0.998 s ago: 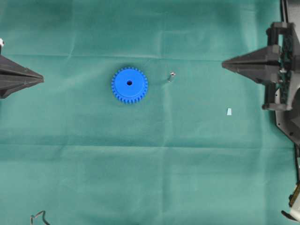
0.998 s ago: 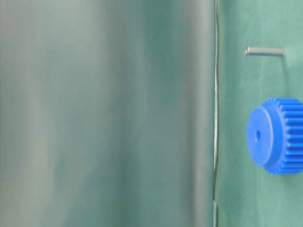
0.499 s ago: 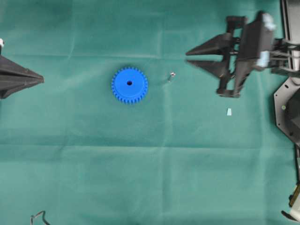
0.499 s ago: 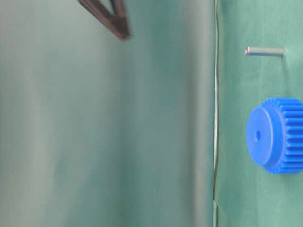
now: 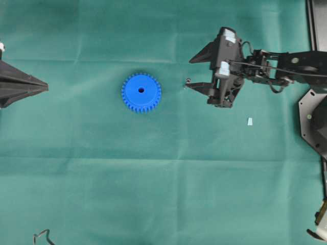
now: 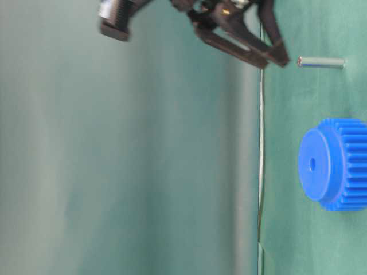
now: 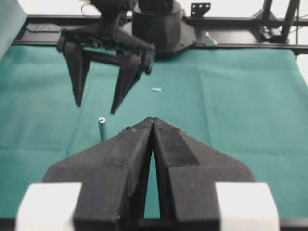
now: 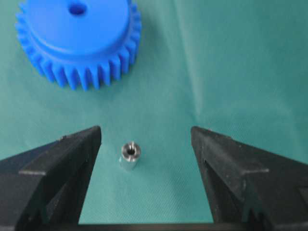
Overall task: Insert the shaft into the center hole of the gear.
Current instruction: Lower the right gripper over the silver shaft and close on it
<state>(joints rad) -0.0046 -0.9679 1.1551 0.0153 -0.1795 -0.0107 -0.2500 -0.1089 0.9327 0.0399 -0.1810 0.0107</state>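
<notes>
Overhead: the right gripper (image 5: 193, 72) stands spread beside the shaft (image 5: 187, 81), its lower finger nearly at the pin; the gear (image 5: 141, 92) lies beyond. The left gripper (image 5: 46, 87) is closed and empty.

Table level: a fingertip is just short of the shaft's end, not touching.

Right wrist: the shaft (image 8: 129, 156) stands upright between the open jaws, nearer the left one.

The step looks like reaching to grasp; next, centre, lower, then close

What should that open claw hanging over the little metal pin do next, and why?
Probably shift sideways to centre the pin, then sink down and close. The right gripper is open with the upright shaft between its fingers but nearer one, not yet gripped. The gear waits beside it.
</notes>
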